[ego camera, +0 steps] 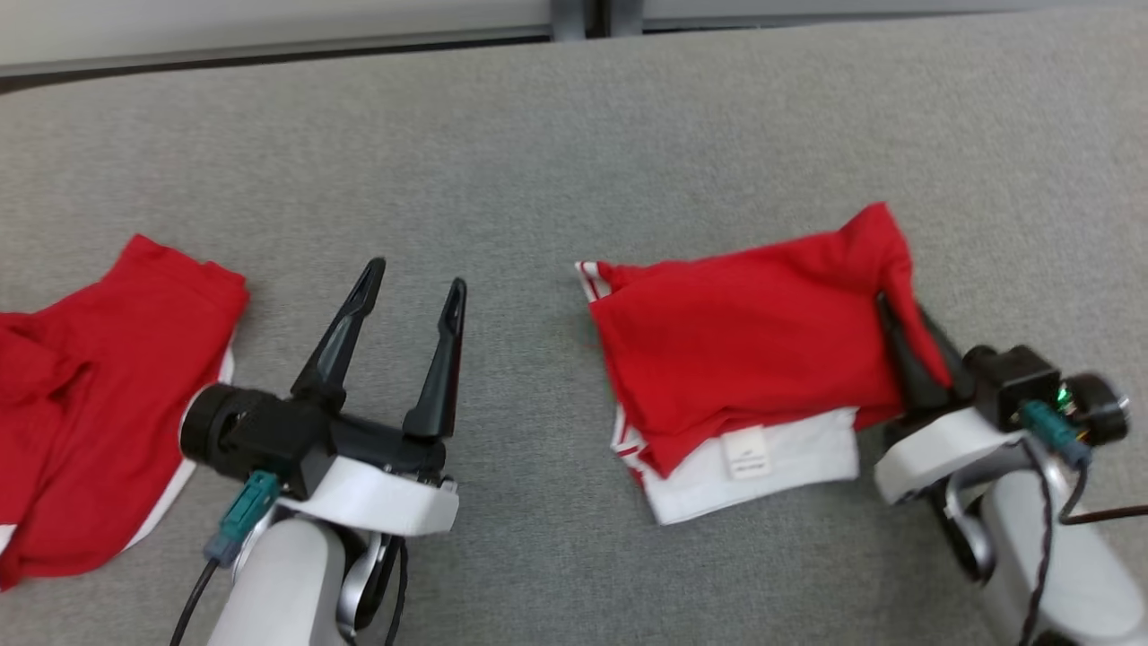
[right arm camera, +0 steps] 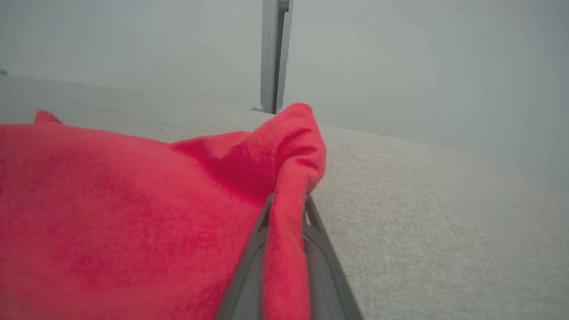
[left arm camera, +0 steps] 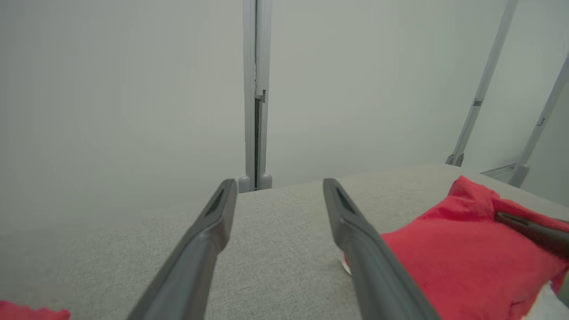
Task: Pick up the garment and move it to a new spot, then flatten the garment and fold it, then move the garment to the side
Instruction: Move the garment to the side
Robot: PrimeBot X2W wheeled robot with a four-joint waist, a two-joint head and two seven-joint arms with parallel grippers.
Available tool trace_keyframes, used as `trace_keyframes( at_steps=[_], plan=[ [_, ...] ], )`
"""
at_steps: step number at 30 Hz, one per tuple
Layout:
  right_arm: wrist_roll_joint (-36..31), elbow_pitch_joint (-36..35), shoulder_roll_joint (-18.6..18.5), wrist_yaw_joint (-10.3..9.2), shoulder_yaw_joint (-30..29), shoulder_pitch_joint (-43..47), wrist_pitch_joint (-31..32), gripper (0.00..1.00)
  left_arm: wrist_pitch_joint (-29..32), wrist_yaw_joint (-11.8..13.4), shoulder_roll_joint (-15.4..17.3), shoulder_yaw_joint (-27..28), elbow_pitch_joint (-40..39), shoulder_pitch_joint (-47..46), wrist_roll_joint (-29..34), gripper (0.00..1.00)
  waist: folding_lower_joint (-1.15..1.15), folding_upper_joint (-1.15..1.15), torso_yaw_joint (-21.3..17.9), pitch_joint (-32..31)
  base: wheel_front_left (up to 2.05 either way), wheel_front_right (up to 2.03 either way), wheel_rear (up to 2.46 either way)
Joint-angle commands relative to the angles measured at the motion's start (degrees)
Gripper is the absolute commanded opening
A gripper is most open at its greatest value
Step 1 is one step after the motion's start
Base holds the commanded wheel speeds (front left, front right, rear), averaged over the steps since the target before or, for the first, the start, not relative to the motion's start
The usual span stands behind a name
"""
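Note:
A folded red garment (ego camera: 744, 345) with a white underlayer and a small label lies on the grey table, right of centre. My right gripper (ego camera: 897, 309) is shut on its raised right edge; the right wrist view has red cloth (right arm camera: 289, 200) pinched between the two fingers. My left gripper (ego camera: 417, 287) stands open over bare table to the garment's left, nothing between its fingers. From the left wrist, the garment (left arm camera: 462, 253) lies at the right, beside that gripper (left arm camera: 278, 189).
A second red and white garment (ego camera: 90, 395) lies crumpled at the table's left edge. The grey table (ego camera: 574, 152) runs back to a pale wall with a metal post (left arm camera: 255, 89). Bare cloth surface lies between the two garments.

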Motion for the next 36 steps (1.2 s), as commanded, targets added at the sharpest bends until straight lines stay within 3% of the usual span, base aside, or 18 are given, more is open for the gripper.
trace_keyframes(
  at_steps=[1,9,16,20,27,28,29,30,36],
  plan=[
    [-0.7,-0.6,-1.7,-0.04,0.1,-1.4,-0.1,0.0,0.0,-0.4,0.2,-0.5,-0.3,-1.5,0.6,1.0,0.0,0.0,-2.3,2.5,0.0,0.0,0.0],
    [-1.5,-1.9,-12.3,-0.05,-3.3,-7.2,-0.1,0.0,0.0,-1.4,0.2,-4.7,-3.7,-9.0,2.3,1.0,0.0,0.0,-6.2,11.3,0.0,0.0,0.0],
    [-5.4,0.4,-21.5,-0.08,-5.7,-11.4,0.0,0.0,0.0,-1.4,2.3,-8.8,-5.4,-14.9,2.7,1.0,0.0,0.0,-7.5,17.0,0.0,0.0,0.0],
    [-6.7,2.0,-24.3,-0.08,-10.3,-13.3,0.0,0.0,0.0,-1.5,3.4,-9.6,-5.8,-16.5,2.1,1.0,0.0,0.0,-7.6,18.8,0.0,0.0,0.0],
    [-9.3,4.9,-24.5,-0.08,-15.3,-15.1,-0.1,0.0,0.0,-1.5,4.1,-10.1,-6.2,-16.7,1.3,1.0,0.0,0.0,-7.0,19.6,0.0,0.0,0.0],
    [-9.6,4.6,-24.3,-0.08,-15.8,-15.4,0.0,0.29,0.0,-1.5,4.1,-9.9,-6.2,-16.7,1.3,1.0,0.0,0.0,-6.8,19.5,0.0,0.0,0.0],
    [-9.9,4.5,-24.0,-0.08,-16.4,-15.5,-0.1,0.72,0.0,-1.5,4.2,-9.8,-6.1,-16.6,1.2,1.0,0.0,0.0,-6.7,19.4,0.0,0.0,0.0],
    [-10.1,4.5,-23.7,-0.08,-17.1,-15.5,0.0,1.0,0.0,-1.5,4.1,-9.8,-6.0,-16.4,1.1,1.0,0.0,0.0,-6.6,19.2,0.0,0.0,0.0],
    [-9.9,0.1,-20.5,-0.08,-19.0,-15.5,-0.1,1.0,0.0,-1.5,3.6,-8.7,-5.5,-15.5,0.7,1.0,0.0,0.0,-5.7,17.3,0.0,0.0,0.0]
  ],
)
